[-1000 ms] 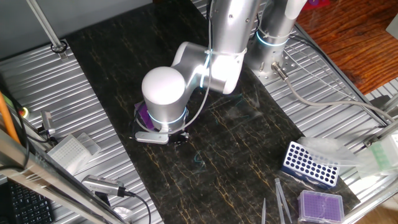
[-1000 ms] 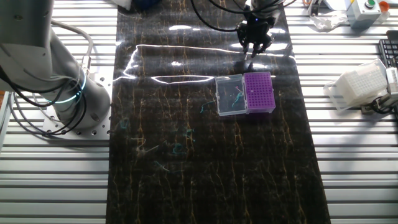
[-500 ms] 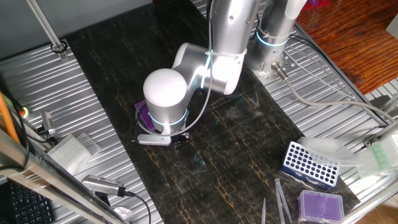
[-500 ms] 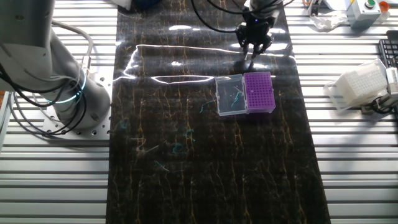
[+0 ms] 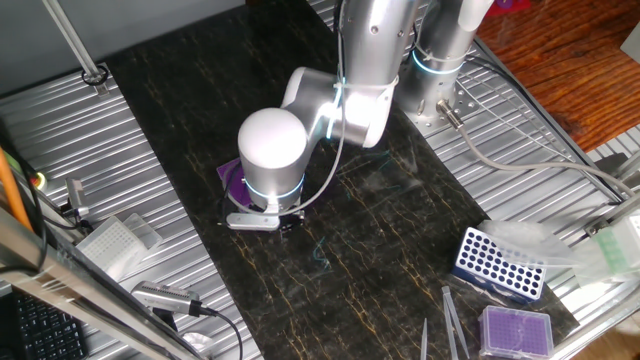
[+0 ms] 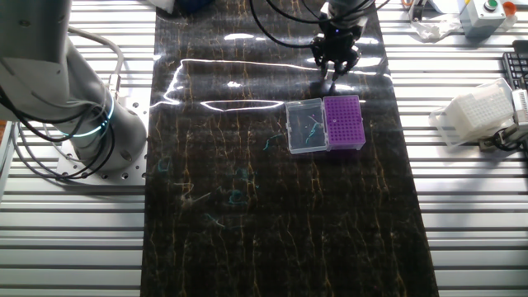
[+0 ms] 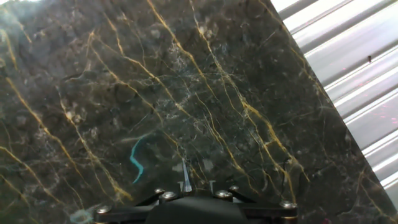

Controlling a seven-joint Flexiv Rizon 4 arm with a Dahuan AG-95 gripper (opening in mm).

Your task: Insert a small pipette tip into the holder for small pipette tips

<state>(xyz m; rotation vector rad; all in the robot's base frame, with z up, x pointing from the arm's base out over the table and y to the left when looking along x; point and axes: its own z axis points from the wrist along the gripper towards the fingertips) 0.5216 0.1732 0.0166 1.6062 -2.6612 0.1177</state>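
Observation:
The holder for small pipette tips sits on the dark marble mat, its vivid purple grid up and its clear lid open flat to its left with teal marks on the mat showing through it. In the one fixed view the arm hides all but a purple corner of the holder. My gripper hangs above the mat just beyond the holder's far edge. In the hand view my gripper is shut on a small clear pipette tip that points down at bare marble. The holder is out of the hand view.
Teal marks lie scattered on the mat, and one lies just left of my held tip. A blue rack and a paler purple box stand at the front right. A white tip box is on the ribbed table. A second arm's base stands nearby.
The gripper has shifted a little toward the holder above the mat in the other fixed view, still beyond the holder. The holder and teal marks have not moved.

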